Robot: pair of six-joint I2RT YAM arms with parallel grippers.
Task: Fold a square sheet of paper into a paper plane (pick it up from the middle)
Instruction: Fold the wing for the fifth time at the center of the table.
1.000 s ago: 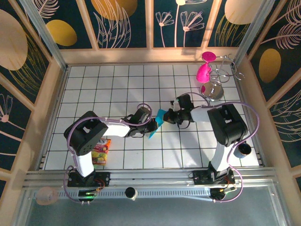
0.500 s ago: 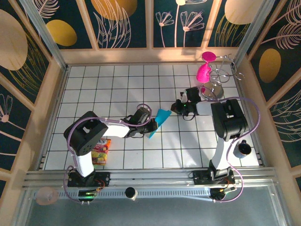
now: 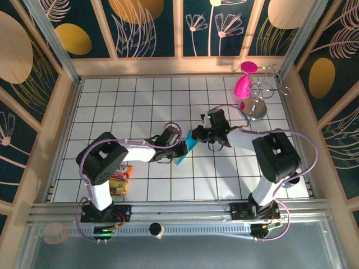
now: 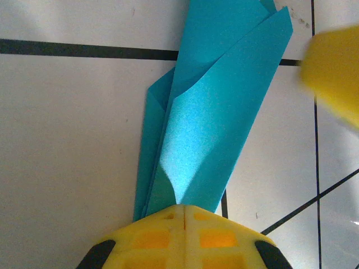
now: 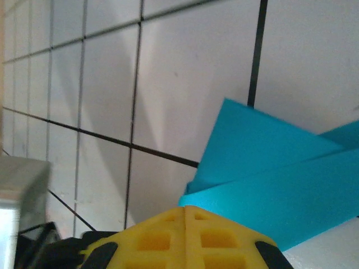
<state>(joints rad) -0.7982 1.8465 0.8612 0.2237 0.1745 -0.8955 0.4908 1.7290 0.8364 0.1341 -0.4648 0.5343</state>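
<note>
Mid-tabletop (image 3: 112, 106), the left pincer (image 3: 180, 148) is clamped on the narrow end of the turquoise sheet of paper (image 3: 187, 144), which is creased into long overlapping layers. The right pincer (image 3: 197, 136) meets it from the other side. From the left wrist, yellow fingers (image 4: 151, 238) press tight on the paper as it fans away over the white tiles. From the right wrist, that pincer's fingers (image 5: 219, 241) are pressed together at the paper's edge; whether they nip it is unclear. The overhead camera adds a snack packet (image 3: 119, 180) by the left arm's base and pink goblets (image 3: 243, 84) at the far right.
</note>
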